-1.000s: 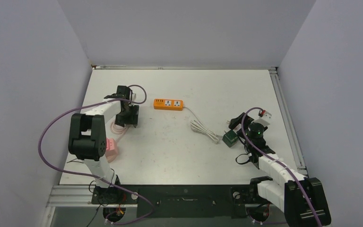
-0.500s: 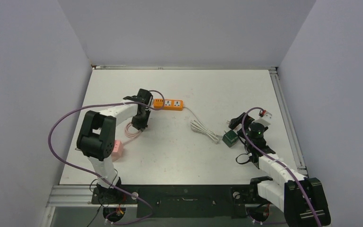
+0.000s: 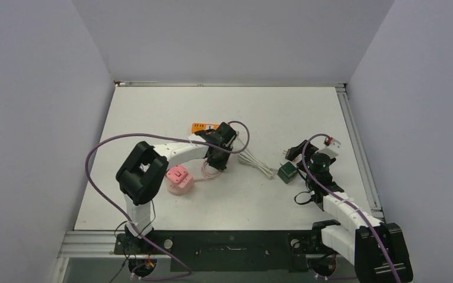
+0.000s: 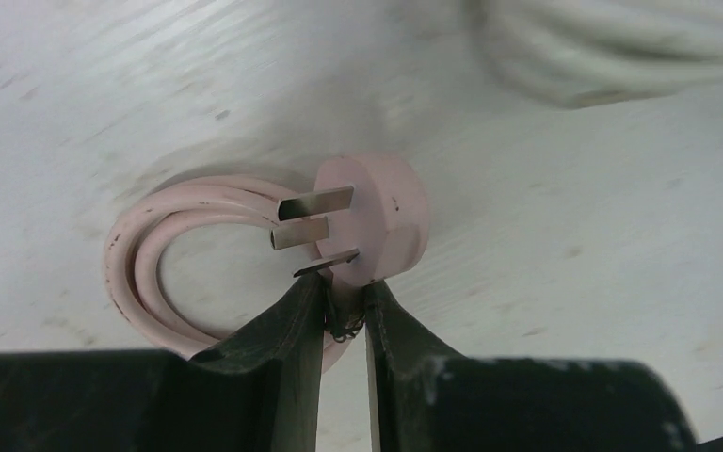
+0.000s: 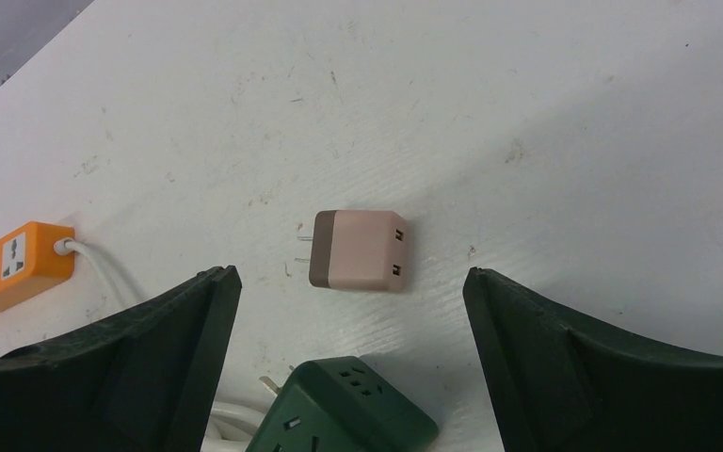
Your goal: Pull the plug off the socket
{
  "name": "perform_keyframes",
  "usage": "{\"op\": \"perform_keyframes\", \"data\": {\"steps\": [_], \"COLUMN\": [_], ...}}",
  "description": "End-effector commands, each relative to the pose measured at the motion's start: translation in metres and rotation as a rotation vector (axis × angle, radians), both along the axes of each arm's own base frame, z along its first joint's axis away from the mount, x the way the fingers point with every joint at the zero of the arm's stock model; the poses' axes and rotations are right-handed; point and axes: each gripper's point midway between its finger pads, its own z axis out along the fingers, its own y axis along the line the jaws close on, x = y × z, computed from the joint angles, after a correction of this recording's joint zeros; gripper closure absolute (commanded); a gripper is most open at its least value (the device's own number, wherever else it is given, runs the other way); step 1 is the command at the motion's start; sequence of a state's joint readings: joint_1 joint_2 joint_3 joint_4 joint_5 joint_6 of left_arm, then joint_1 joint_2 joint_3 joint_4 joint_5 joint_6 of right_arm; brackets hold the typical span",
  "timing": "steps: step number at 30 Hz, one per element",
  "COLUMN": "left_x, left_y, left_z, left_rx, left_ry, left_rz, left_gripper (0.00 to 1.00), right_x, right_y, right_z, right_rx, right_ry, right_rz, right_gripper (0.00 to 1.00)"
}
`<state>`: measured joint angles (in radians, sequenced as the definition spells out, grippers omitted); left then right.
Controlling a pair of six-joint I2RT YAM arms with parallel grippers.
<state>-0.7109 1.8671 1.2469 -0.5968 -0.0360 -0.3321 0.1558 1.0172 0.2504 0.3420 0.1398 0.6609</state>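
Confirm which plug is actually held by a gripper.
The round pink three-pin plug, pinched at its cord end by the left gripper, pins bare. The beige two-pin adapter lies loose, untouched.

**Obscured items**

Top view: orange power strip [image 3: 200,127], right half hidden behind left arm [image 3: 183,147]. Right wrist view: strip cut by left edge; green cube socket [image 5: 344,414], right of strip, cut by bottom edge. Left wrist view: pink plug [image 4: 377,221], neck hidden between fingers [image 4: 282,330]; white cable [image 4: 621,47] blurred.

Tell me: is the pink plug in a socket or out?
Out. The pink plug shows three bare prongs, held by the left gripper.
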Motion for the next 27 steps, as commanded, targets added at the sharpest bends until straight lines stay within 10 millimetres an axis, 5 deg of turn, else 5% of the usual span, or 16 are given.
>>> {"op": "perform_keyframes", "data": {"steps": [1, 4, 9, 13, 16, 19, 23, 27], "left_x": [0.014, 0.011, 0.009, 0.006, 0.007, 0.012, 0.032, 0.048], "left_y": [-0.082, -0.105, -0.114, -0.113, -0.105, -0.083, -0.032, 0.028], "left_z": [0.024, 0.034, 0.062, 0.093, 0.123, 0.151, 0.172, 0.165], "left_rx": [-0.195, -0.242, -0.303, -0.336, -0.354, -0.388, -0.428, -0.427], "left_ry": [-0.07, -0.093, -0.118, -0.141, -0.169, -0.177, -0.186, -0.209], "left_rz": [-0.03, -0.074, -0.101, -0.135, -0.16, -0.16, -0.098, 0.028], "left_gripper": [0.99, 0.94, 0.33, 0.1, 0.02, 0.04, 0.04, 0.04], "right_x": [0.005, 0.005, 0.004, 0.005, 0.004, 0.003, 0.003, 0.002], "right_y": [-0.007, -0.007, -0.001, 0.007, 0.014, 0.022, 0.038, 0.071], "right_z": [0.011, 0.013, 0.02, 0.029, 0.037, 0.043, 0.056, 0.056], "right_rx": [-0.028, -0.033, -0.032, -0.029, -0.025, -0.017, -0.005, 0.021], "right_ry": [-0.039, -0.046, -0.091, -0.138, -0.173, -0.198, -0.217, -0.155], "right_rz": [-0.022, -0.013, 0.029, 0.075, 0.121, 0.157, 0.204, 0.261], "right_gripper": [0.05, 0.06, 0.07, 0.08, 0.08, 0.08, 0.07, 0.05]}}
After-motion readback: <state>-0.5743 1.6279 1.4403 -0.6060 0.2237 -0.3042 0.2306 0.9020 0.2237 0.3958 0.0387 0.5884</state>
